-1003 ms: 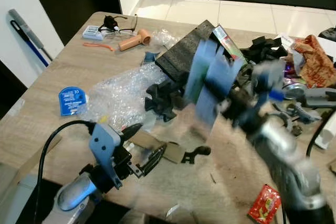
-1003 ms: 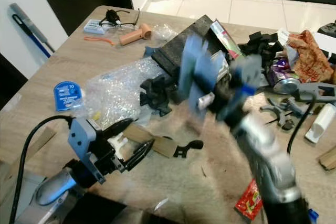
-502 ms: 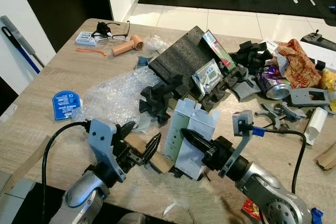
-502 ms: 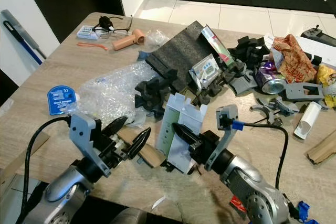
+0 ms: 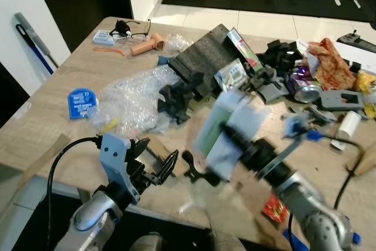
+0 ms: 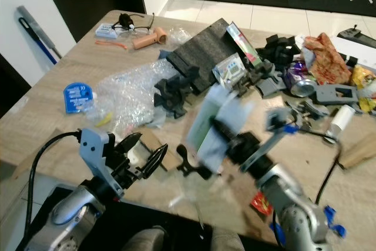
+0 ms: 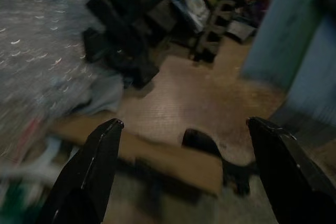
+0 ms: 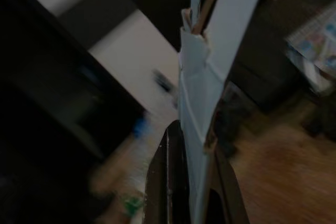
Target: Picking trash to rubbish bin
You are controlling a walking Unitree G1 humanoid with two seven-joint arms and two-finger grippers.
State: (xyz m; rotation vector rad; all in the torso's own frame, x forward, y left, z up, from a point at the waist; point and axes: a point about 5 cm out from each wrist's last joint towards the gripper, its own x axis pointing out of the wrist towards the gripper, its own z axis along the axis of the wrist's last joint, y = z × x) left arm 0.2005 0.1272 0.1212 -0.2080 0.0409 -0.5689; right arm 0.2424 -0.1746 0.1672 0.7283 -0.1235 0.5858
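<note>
Clutter covers the wooden table, seen from the head camera. Near the middle of the left eye view, blurred, the right gripper is clamped on a pale flattened carton, one black finger across its front face and the box held upright above the near part of the tabletop. In the right wrist view the same carton stands edge-on with the black fingers pressed on both sides of it.

At about 8 o'clock from the carton, the left gripper hangs over the table's near edge with its two fingers apart and nothing between them. The left wrist view shows those fingers spread wide above a strip of brown cardboard lying flat on the wood, a black clip-like piece touching its far end.

At 10 o'clock from the carton lies crumpled bubble wrap, with black foam pieces just beside it and a dark foam slab beyond. A blue round tag sits near the table's left edge. At 2 o'clock are a crushed can and an orange-red wrapper; a small red packet lies at 5 o'clock, near the right arm.
</note>
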